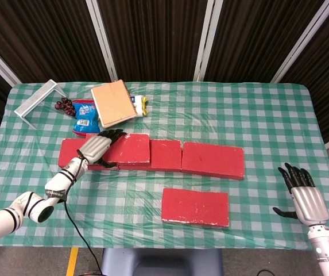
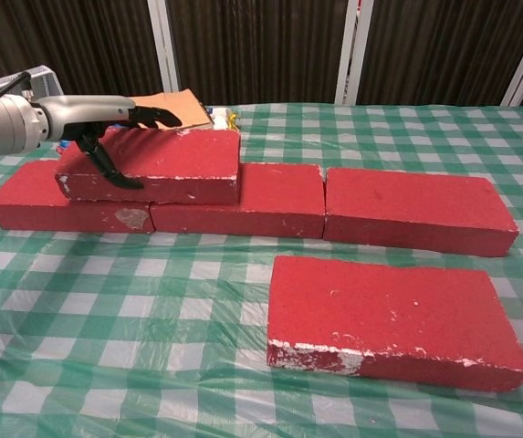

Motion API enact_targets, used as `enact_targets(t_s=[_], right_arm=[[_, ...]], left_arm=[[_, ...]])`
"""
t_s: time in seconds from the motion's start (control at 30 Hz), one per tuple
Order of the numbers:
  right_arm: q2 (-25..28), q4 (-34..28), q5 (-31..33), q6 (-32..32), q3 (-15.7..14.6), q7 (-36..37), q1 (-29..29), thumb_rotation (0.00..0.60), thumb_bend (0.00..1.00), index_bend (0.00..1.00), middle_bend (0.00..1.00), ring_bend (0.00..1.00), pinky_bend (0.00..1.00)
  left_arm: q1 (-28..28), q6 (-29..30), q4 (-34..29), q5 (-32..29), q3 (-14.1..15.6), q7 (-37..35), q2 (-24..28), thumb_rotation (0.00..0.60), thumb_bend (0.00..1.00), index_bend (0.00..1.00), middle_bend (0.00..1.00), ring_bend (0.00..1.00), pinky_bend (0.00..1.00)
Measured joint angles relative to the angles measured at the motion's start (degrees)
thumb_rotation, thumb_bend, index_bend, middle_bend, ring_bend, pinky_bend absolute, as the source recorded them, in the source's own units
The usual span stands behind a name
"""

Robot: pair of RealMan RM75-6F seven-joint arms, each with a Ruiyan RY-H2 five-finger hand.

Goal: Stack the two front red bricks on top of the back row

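Three red bricks form the back row: the left brick [image 1: 68,151] [image 2: 33,196], the middle brick [image 1: 166,155] [image 2: 256,196] and the right brick [image 1: 213,160] [image 2: 416,208]. A fourth red brick [image 1: 128,149] [image 2: 174,164] lies on top, across the joint of the left and middle ones. My left hand [image 1: 95,148] [image 2: 97,114] grips its left end, fingers over the top and thumb on the front face. Another red brick [image 1: 195,207] [image 2: 389,315] lies flat alone in front. My right hand [image 1: 303,195] hovers open at the table's right front edge, shown only in the head view.
Behind the row lie a brown notebook [image 1: 112,103], a blue snack bag [image 1: 85,115], a small dark red cluster [image 1: 65,105] and a yellow item [image 1: 142,105]. A metal rack [image 1: 38,99] stands at the back left corner. A checked plastic-covered cloth [image 1: 256,109] covers the table.
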Motion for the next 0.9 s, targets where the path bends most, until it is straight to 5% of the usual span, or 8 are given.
enact_targets(t_s=[0.9], right_arm=[[-0.1, 0.1, 0.4, 0.1, 0.2, -0.2, 0.0, 0.6, 0.09, 0.0, 0.0, 0.0, 0.0]], left_arm=[[-0.1, -1.6, -2.3, -1.5, 0.5, 1.2, 1.3, 0.6, 0.24, 0.0, 0.0, 0.0, 0.06]])
